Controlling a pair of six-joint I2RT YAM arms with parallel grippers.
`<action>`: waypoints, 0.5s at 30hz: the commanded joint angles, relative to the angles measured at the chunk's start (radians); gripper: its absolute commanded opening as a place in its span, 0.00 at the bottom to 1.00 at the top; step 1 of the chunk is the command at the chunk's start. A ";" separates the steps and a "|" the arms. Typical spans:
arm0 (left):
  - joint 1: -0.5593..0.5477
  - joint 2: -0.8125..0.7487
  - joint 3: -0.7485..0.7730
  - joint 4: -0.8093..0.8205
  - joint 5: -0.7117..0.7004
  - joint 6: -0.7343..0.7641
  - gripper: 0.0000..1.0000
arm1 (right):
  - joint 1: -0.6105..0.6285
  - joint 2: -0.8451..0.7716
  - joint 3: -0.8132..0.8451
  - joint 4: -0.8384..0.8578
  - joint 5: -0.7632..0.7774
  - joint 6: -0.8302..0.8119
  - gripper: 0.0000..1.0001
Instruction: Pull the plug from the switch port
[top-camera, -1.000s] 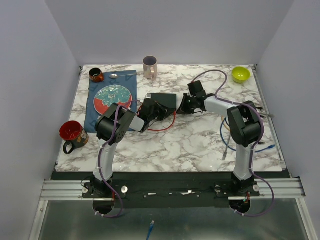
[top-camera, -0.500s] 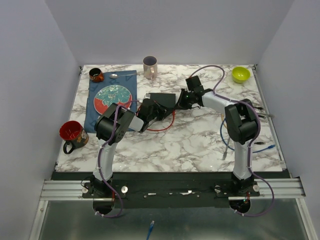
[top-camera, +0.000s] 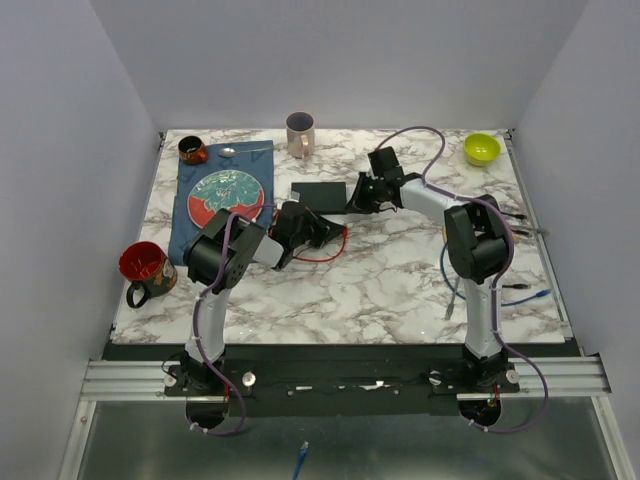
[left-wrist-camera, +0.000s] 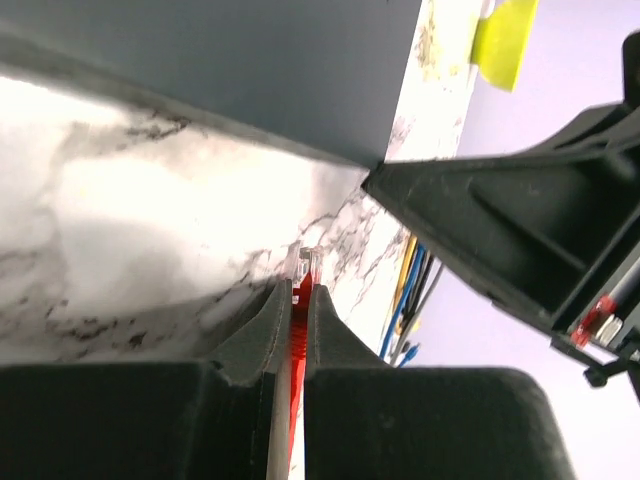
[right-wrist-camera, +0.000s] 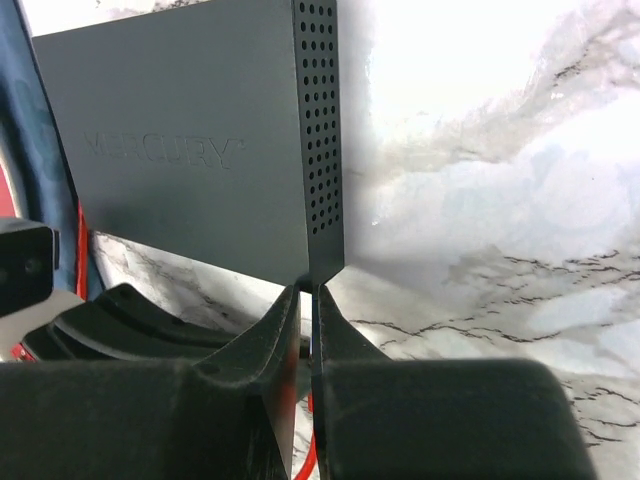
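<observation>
The switch (top-camera: 318, 191) is a flat matte-black box lying mid-table; it also shows in the right wrist view (right-wrist-camera: 190, 160) with a perforated side wall. My right gripper (top-camera: 352, 200) (right-wrist-camera: 308, 292) is shut on its near right corner. My left gripper (top-camera: 330, 232) (left-wrist-camera: 301, 290) is shut on the red cable (top-camera: 320, 258) just behind its clear plug (left-wrist-camera: 302, 265). The plug is out of the switch (left-wrist-camera: 220, 60), with a strip of bare marble between them. The switch's sockets are hidden.
A patterned plate (top-camera: 226, 196) lies on a blue cloth (top-camera: 192, 238) at the left. A red mug (top-camera: 143, 265) stands near the left edge. A pink mug (top-camera: 299, 133), a small dark cup (top-camera: 192, 150) and a green bowl (top-camera: 481, 148) stand along the back. Blue cables (top-camera: 520, 295) lie at the right.
My right gripper has swung the switch back and to the left, squaring it up. The plug has come away from the switch while my left gripper kept hold of the red cable.
</observation>
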 joint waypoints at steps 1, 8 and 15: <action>-0.006 -0.005 -0.054 -0.146 0.017 0.068 0.00 | 0.005 0.035 0.015 0.006 0.022 -0.003 0.16; -0.006 -0.134 -0.061 -0.155 0.011 0.150 0.00 | 0.006 -0.138 -0.083 0.039 0.061 -0.006 0.45; -0.017 -0.240 0.012 -0.195 0.046 0.245 0.00 | 0.017 -0.484 -0.343 0.154 0.084 0.015 0.60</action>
